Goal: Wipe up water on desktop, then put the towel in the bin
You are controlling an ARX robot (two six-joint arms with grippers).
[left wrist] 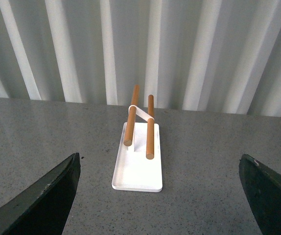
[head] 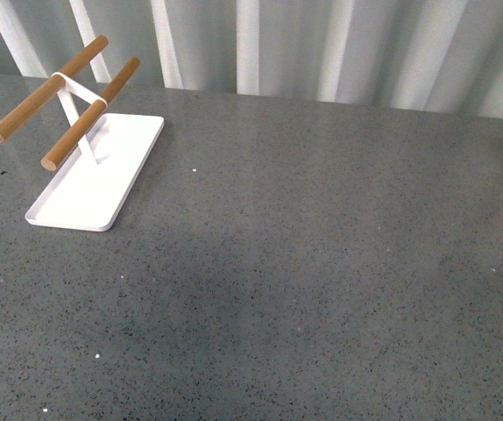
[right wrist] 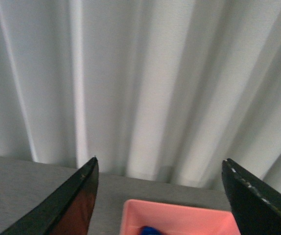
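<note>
Grey speckled surface (head: 304, 289) fills the front view's lower part, bare of any visible water. At upper left sits a white tray (head: 94, 180) carrying a rack of two wooden bars (head: 54, 101). In its wrist view the left gripper (left wrist: 160, 196) hangs spread open over that tray. Further right, the right gripper (right wrist: 162, 196), also open and empty, hovers above a pink bin (right wrist: 179, 218) where a blue scrap, probably the towel (right wrist: 149, 230), shows at the bottom edge. Judging by that, lifting the arm straight up would avoid snagging it.
</note>
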